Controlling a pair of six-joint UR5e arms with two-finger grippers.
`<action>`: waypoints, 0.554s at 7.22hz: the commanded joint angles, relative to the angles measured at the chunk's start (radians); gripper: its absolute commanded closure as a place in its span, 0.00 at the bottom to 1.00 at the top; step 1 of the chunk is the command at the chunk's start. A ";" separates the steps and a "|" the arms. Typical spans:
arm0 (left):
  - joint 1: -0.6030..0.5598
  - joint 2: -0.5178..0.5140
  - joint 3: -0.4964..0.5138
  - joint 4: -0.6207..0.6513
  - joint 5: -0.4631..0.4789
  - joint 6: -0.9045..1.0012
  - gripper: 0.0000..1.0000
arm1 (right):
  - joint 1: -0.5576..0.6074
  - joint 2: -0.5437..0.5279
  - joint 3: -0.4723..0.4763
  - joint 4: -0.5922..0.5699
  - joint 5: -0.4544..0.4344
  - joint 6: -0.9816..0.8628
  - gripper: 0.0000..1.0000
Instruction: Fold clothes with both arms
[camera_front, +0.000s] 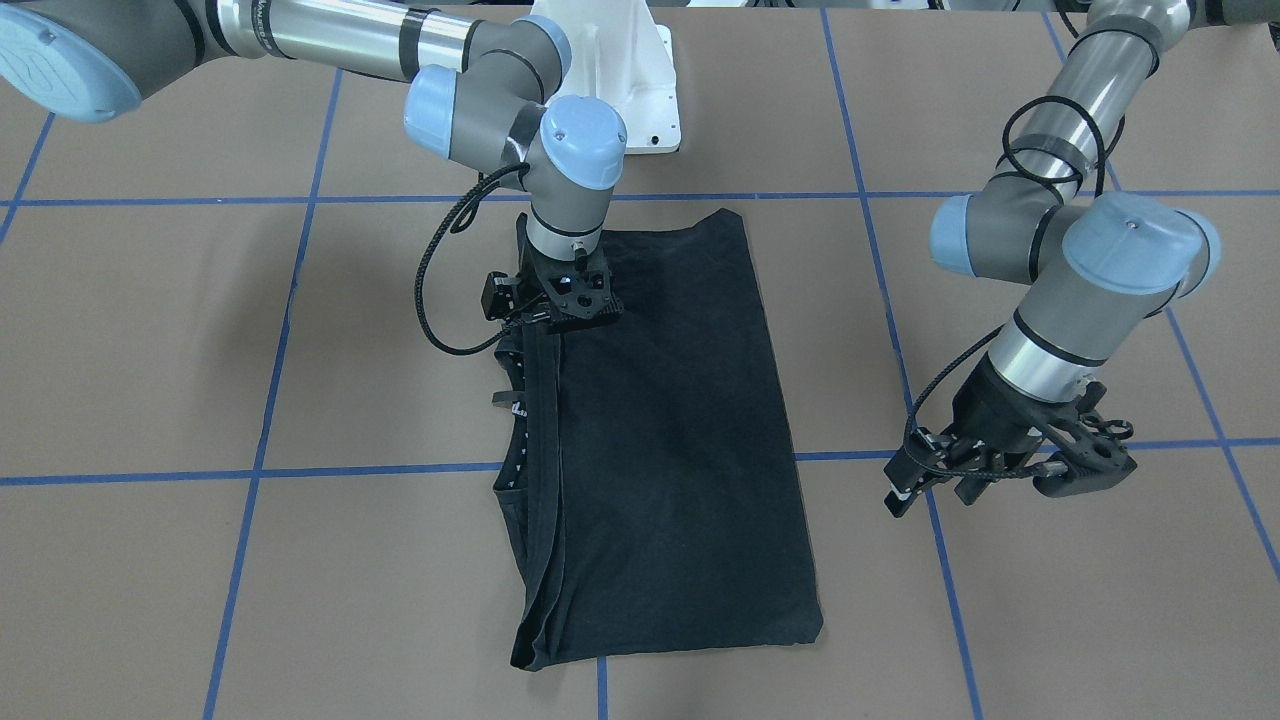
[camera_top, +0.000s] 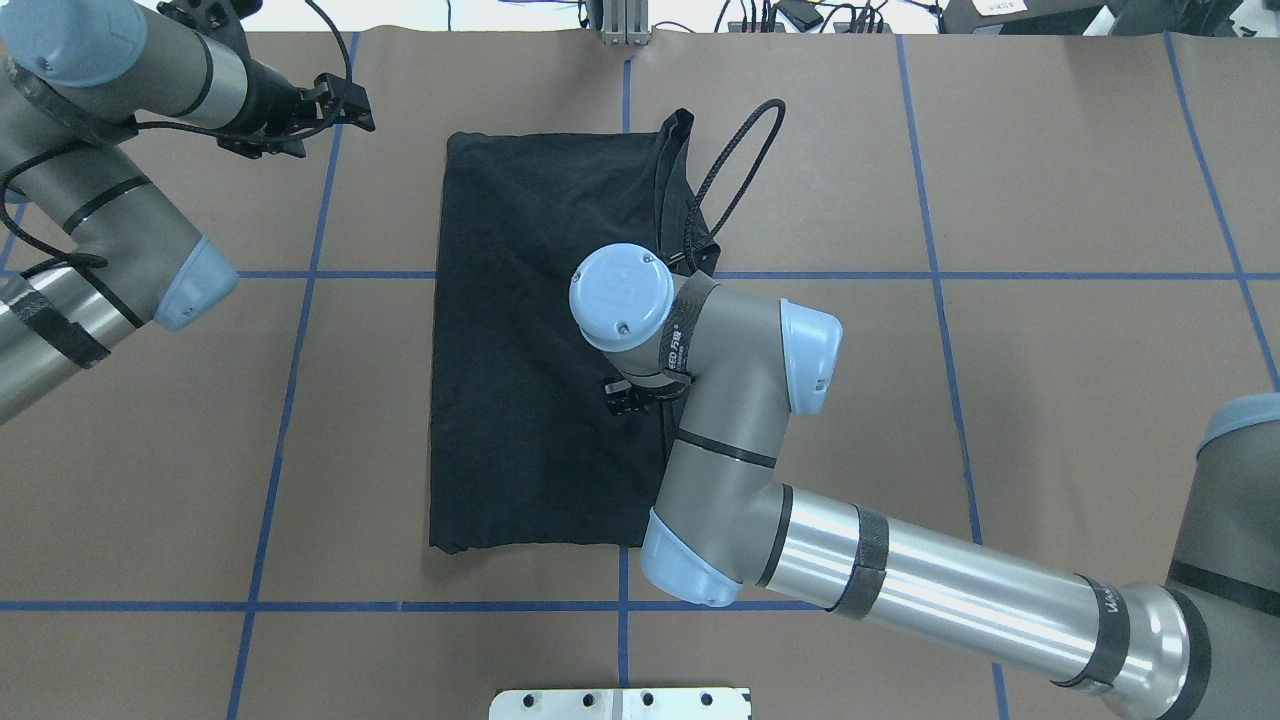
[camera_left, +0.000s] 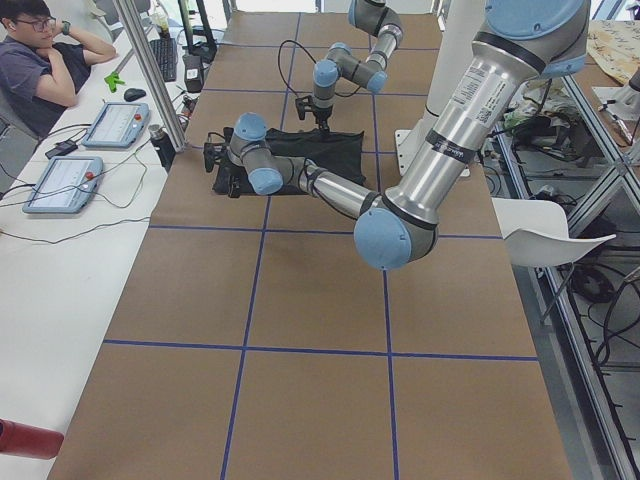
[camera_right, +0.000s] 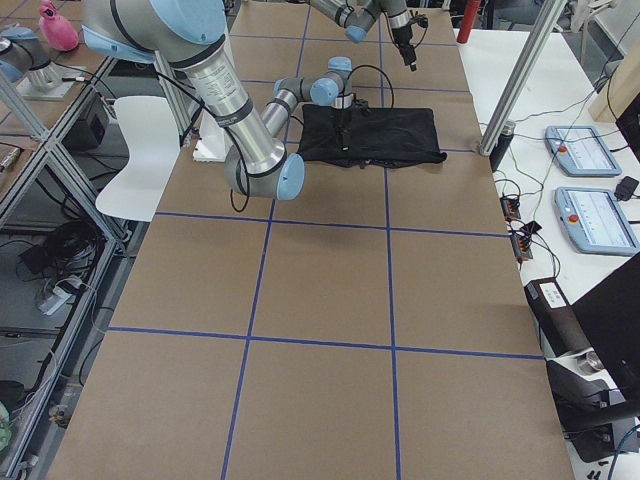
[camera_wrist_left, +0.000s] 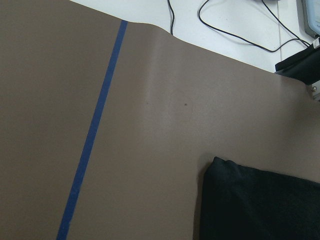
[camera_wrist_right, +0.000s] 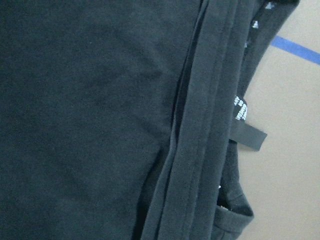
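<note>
Shirt: flat, mid-table.
Side with stacked hems: blocked from above by the right arm, its wrist low over that edge.
Opposite long side and the end away from the robot: open.
Left gripper: apart from the shirt, above bare table.

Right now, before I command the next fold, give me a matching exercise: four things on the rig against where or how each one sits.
Things
1. right gripper
2. left gripper
3. T-shirt
4. pedestal base

States
A. white, at the robot's end of the table
B. above bare table, off to the side of the cloth
C. black, folded into a long rectangle
D. down at the cloth's layered edge

Pairs: 1-D, 2-B, 3-C, 4-A
</note>
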 joint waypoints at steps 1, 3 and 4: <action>0.002 -0.001 0.000 -0.001 0.000 0.000 0.00 | -0.009 -0.004 -0.011 -0.002 -0.004 -0.024 0.00; 0.002 -0.001 0.000 0.001 0.002 -0.002 0.00 | -0.012 -0.002 -0.034 0.000 -0.004 -0.025 0.00; 0.005 -0.001 0.000 -0.001 0.002 -0.002 0.00 | -0.011 -0.001 -0.032 -0.002 -0.003 -0.025 0.00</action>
